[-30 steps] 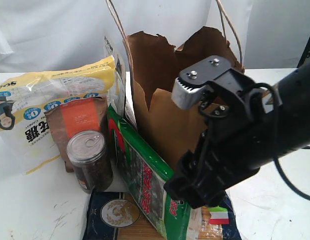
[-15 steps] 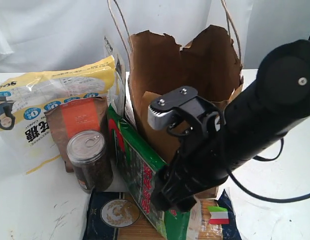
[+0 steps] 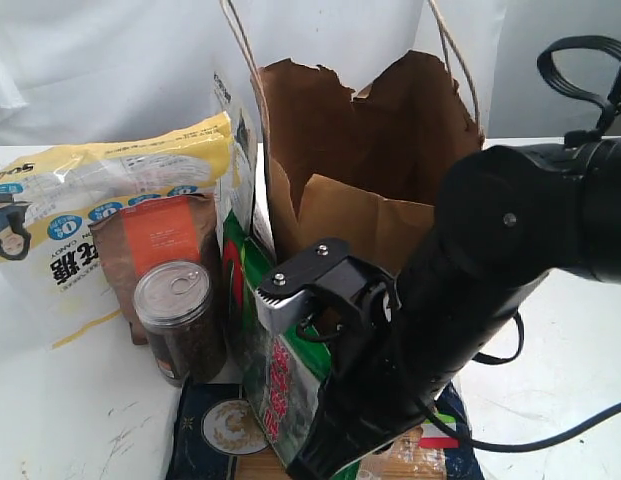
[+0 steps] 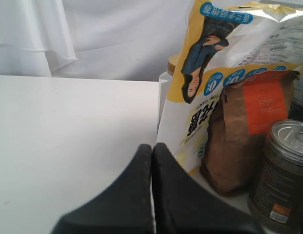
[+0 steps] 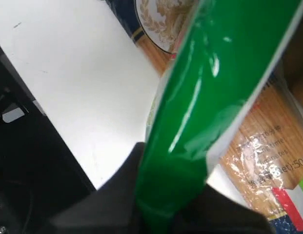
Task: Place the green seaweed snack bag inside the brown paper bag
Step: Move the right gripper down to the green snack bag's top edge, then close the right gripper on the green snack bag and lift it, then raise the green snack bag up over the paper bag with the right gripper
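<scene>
Grasp looks made: your right gripper has its fingers clamped on the long glossy green seaweed snack bag, your left gripper has its fingers pressed together and empty, so next raise the packet over the tall brown paper bag's ragged rim.

Light's bright and even, so the white table is nearly blown out and shadows by the can are soft. The green seaweed snack bag shows white glare streaks in the right wrist view, and the left gripper up close looks a bit fuzzy.
</scene>
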You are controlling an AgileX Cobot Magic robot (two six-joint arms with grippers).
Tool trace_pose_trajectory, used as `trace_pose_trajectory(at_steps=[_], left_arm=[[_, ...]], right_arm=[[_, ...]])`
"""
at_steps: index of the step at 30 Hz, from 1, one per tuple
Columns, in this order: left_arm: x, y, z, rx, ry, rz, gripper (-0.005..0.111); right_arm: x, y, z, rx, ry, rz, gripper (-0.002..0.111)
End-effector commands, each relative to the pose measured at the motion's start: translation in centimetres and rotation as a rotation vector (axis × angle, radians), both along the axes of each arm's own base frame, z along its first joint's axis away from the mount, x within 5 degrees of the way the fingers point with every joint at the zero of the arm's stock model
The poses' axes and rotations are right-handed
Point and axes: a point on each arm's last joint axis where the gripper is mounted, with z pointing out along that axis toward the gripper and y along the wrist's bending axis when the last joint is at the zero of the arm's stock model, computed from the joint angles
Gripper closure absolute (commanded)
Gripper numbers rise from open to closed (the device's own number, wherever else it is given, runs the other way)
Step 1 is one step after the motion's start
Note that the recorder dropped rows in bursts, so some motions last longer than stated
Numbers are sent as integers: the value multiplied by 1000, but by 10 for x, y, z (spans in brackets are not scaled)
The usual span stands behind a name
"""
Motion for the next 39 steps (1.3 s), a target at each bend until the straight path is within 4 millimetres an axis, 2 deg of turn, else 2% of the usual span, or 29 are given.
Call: trace_pose_trajectory(at_steps=[1, 4, 8, 15, 20, 24, 28, 34, 39], left_arm=[[0, 0, 1, -15, -14, 2, 107], [0, 0, 1, -15, -14, 2, 107], [0, 0, 1, -15, -14, 2, 107], [0, 0, 1, -15, -14, 2, 107], [0, 0, 1, -15, -14, 2, 107], [0, 0, 1, -15, -14, 2, 107], [0, 0, 1, -15, -14, 2, 107], [0, 0, 1, -15, -14, 2, 107], [0, 0, 1, -15, -14, 2, 107]], right_arm=[[-2, 1, 11, 41, -9, -4, 108], [-5, -2, 23, 78, -49, -12, 108], [-10, -9, 51, 163, -140, -31, 108], [-29, -25, 91, 285, -233, -21, 108], [-46, -36, 134, 440, -335, 20, 108], [-52, -42, 173, 548, -463, 37, 108], [-51, -41, 204, 599, -585, 100, 108], [-33, -32, 227, 552, -718, 139, 108], [-26, -36, 256, 526, -879, 146, 108]])
